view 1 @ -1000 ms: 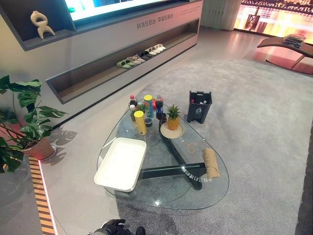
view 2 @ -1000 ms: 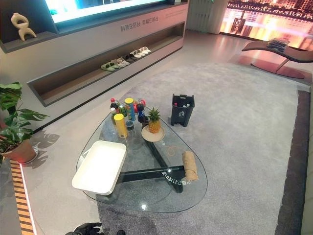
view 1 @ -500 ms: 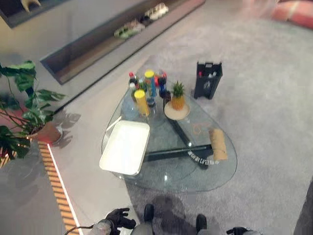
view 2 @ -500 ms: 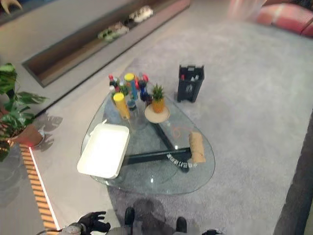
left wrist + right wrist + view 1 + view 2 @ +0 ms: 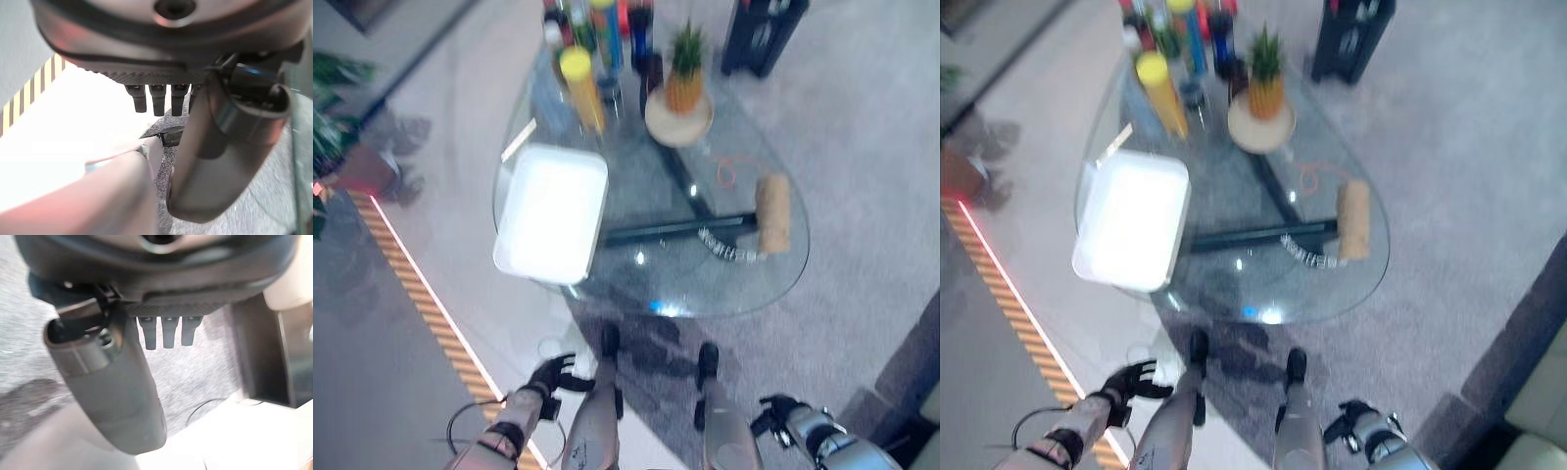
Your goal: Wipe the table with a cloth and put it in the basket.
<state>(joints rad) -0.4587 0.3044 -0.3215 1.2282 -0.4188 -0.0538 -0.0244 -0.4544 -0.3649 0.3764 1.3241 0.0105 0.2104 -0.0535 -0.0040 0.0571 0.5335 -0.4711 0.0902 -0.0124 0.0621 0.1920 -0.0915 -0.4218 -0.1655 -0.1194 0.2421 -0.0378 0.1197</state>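
Observation:
A rolled tan cloth (image 5: 772, 211) lies on the right side of the glass table (image 5: 656, 284). The white basket (image 5: 553, 211), a shallow empty tray, sits on the table's left side. My left hand (image 5: 551, 375) hangs low beside the table's near edge, over the floor, far from the cloth. My right hand (image 5: 778, 411) hangs at the lower right over the grey carpet. In the wrist views the left hand's fingers (image 5: 154, 100) and the right hand's fingers (image 5: 166, 335) point straight down and hold nothing.
Several bottles and a yellow can (image 5: 579, 86) crowd the table's far end beside a pineapple (image 5: 683, 78) on a plate. An orange loop (image 5: 729, 168) lies near the cloth. A black bin (image 5: 762, 34) stands beyond the table. A striped floor strip (image 5: 421, 294) runs at left.
The camera has tilted down, so the whole picture has shifted and both hands now show at the bottom. The cloth, basket and bottles keep their places on the table.

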